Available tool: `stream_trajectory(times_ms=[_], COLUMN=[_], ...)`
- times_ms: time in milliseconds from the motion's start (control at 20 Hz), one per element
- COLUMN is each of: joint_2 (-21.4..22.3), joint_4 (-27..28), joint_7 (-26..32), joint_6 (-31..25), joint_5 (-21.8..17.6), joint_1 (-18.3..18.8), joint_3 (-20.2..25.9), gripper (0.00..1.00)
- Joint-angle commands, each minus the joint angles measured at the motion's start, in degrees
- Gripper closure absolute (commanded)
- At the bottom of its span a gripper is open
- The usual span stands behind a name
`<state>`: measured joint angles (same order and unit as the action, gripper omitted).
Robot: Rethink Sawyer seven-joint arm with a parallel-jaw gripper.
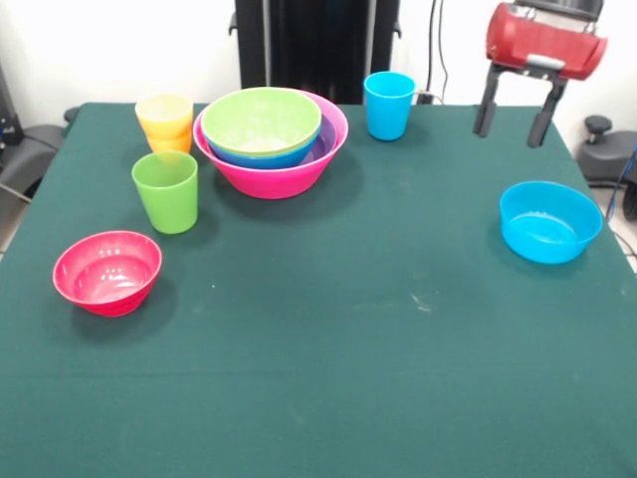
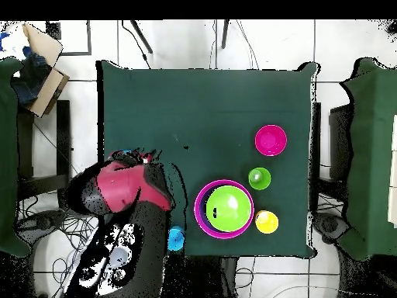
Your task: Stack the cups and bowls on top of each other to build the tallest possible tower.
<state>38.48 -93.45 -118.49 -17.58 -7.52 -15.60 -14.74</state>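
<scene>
Pink bowl (image 1: 274, 171) holding nested blue and light green bowls (image 1: 261, 119), with the empty, spread-fingered gripper (image 1: 515, 113) hovering well to its right above the light blue bowl (image 1: 549, 221).

- Table (image 1: 328, 378): covered edge to edge in dark green cloth; faint pale scuffs near its middle.
- Wall (image 1: 119, 45) behind the table: plain white, evenly lit.
- Dark upright panel (image 1: 318, 45) stands at the far side, centre; cables (image 1: 438, 50) hang to its right.
- Floor (image 2: 178, 43): pale tiles with dark joints, seen from overhead.
- Cardboard box (image 2: 43, 66) on the floor off one table corner.
</scene>
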Motion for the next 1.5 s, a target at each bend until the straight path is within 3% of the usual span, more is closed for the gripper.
stream_trajectory(times_ms=[50,350,550,850,1000,1250,1500], joint_2=[-0.92,-1.08,-3.6,-4.6,-3.29,1.21,0.77], joint_4=[3.06,4.07,7.38,8.28,6.17,1.05,-0.89], joint_7=[0.58,1.34,0.43,-0.97,0.2,7.37,9.72], joint_6=[-0.15,-2.56,-5.9,-6.1,-4.44,-3.36,-1.36], joint_5=[0.49,-0.82,-2.05,-1.8,-1.64,-3.39,-6.62], joint_1=[8.08,10.26,8.01,6.33,7.26,12.18,16.05], joint_3=[11.23,12.57,9.36,8.13,10.91,19.39,22.59], gripper=[0.0,0.0,0.0,0.0,0.0,0.0,0.0])
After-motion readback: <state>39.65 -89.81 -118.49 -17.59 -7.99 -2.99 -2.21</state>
